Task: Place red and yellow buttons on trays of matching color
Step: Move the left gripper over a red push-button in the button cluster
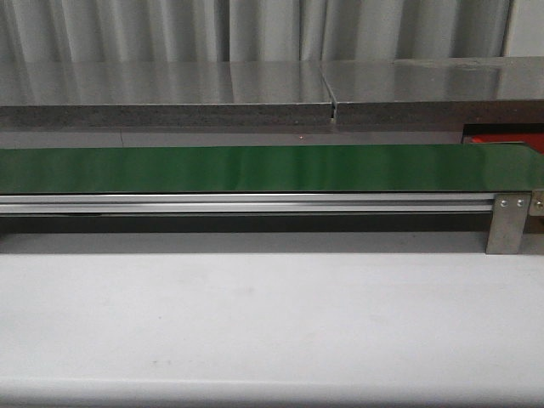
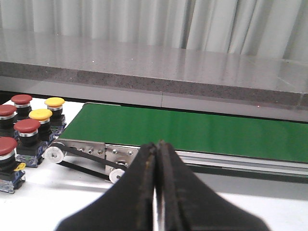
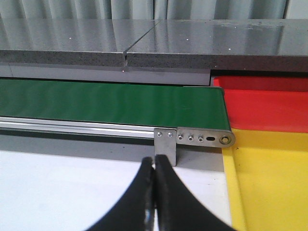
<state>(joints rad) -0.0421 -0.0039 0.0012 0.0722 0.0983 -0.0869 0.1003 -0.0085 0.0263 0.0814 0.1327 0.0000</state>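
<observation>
Both my left gripper [image 2: 155, 159] and right gripper [image 3: 154, 168] were clenched, empty. 6 stiff, light mushroom-capped red and yellow push buttons [image 2: 28, 126] clustered beside the long green belt's [image 2: 192, 132] roller end; I'd pinch the cap. Flat red tray [image 3: 267, 103] and yellow tray [image 3: 274, 183] flanked its other end.

The belt [image 1: 255, 168] is plain deep green on a silver rail [image 1: 246, 203]. Red buttons [image 2: 27, 126] and yellow buttons [image 2: 40, 114] sit on black and blue bases. The red tray [image 3: 269, 103] adjoins a yellow tray [image 3: 274, 183] (both unpatterned). The slab [image 1: 170, 93] is speckled grey; both grippers [image 2: 156, 159] [image 3: 154, 168] are black.
</observation>
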